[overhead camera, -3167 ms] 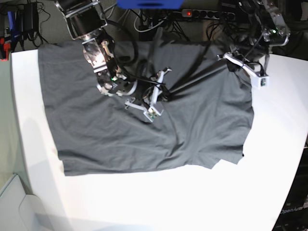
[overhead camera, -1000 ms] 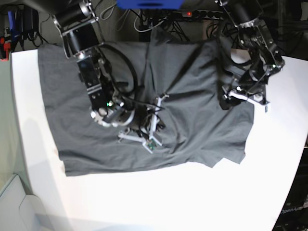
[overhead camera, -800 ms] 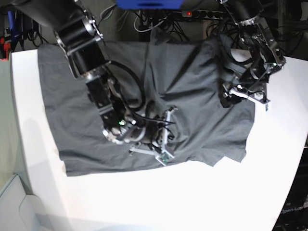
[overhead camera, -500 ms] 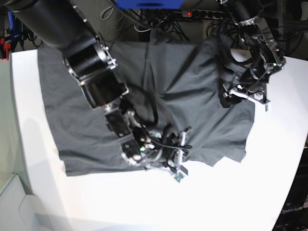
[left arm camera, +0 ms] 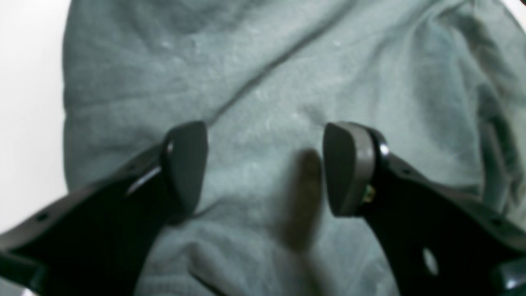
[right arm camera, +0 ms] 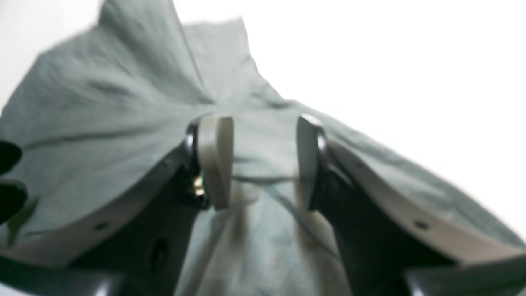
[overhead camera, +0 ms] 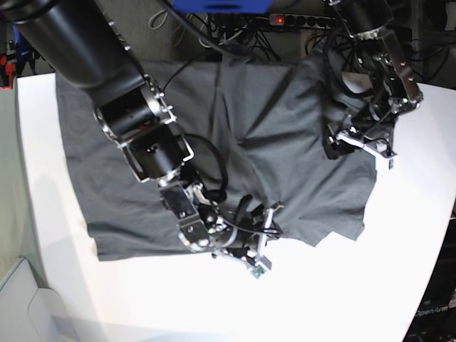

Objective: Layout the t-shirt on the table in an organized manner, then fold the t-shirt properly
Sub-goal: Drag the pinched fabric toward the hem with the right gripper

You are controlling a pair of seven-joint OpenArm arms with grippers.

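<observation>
The dark grey t-shirt [overhead camera: 285,135] lies spread and wrinkled over the far half of the white table [overhead camera: 299,299]. My right gripper [overhead camera: 265,241] is at the shirt's front hem, near its middle. In the right wrist view my right gripper [right arm camera: 263,164] is open, and a pinched ridge of t-shirt [right arm camera: 123,107] runs up to the gap between its pads. My left gripper [overhead camera: 358,142] hovers low over the shirt's right side. The left wrist view shows my left gripper [left arm camera: 265,168] open, with creased t-shirt [left arm camera: 263,74] under it and nothing between the pads.
Cables and a power strip [overhead camera: 299,20] crowd the space behind the table's far edge. A pale bin [overhead camera: 13,296] sits off the front left corner. The table's right edge [overhead camera: 445,235] runs close to the left arm.
My right arm has swept from mid-shirt down to the front hem, pulling cloth along, and its jaws have opened from shut. My left gripper has moved lower and opened.
</observation>
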